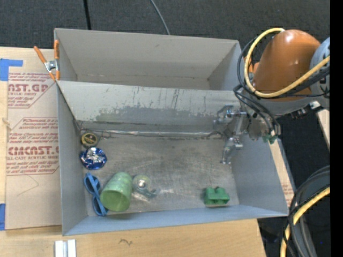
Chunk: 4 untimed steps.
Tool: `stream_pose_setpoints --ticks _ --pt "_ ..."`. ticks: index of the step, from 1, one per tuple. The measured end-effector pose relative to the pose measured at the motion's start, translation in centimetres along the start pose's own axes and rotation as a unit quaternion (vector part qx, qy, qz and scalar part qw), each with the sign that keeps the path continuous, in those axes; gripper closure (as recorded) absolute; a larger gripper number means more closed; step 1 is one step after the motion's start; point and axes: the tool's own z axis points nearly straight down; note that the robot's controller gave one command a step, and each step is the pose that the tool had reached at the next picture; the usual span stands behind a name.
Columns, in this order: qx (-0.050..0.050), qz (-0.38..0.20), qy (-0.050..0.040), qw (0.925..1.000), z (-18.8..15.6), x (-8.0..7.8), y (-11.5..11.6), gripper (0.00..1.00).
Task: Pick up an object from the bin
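1. Green and blocky, the small toy piece (pixel 216 196) is my likeliest pick. It lies alone on the bare floor at the front right of the bin (pixel 161 63), well apart from everything else, so I judge that nothing would crowd a descent on it.
2. My end effector (pixel 228 155) hangs over the right part of the floor, behind the block and nearer the back wall, which fits an arm reaching in from that side. Whether it is released or clenched I cannot tell.
3. Everything else is gathered on the left side of the bin, probably because the sloped walls let loose things slide down there. A pale green cup (pixel 117 193) lies on its side, touching a clear, silvery piece (pixel 142 186) and a blue spectacle frame (pixel 92 191).
4. Behind them, by the left wall, sit a shiny blue disc (pixel 94 158) and a small gold ring (pixel 89 139). I judge these harder to pick, flat and close to the wall.
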Motion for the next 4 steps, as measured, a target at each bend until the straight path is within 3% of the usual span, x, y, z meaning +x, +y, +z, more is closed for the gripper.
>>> stream_pose_setpoints --ticks 1,2,3,4 --pt "-0.002 -0.043 0.0066 0.9990 9.8 6.0 2.6 0.00" --pt "-0.005 -0.110 0.0019 0.9940 13.8 5.3 -2.9 0.00" --pt "-0.003 -0.249 -0.0135 0.9685 13.9 6.2 -2.0 0.00" --pt "-0.002 -0.247 0.0065 0.9689 13.9 7.1 -2.7 1.00"
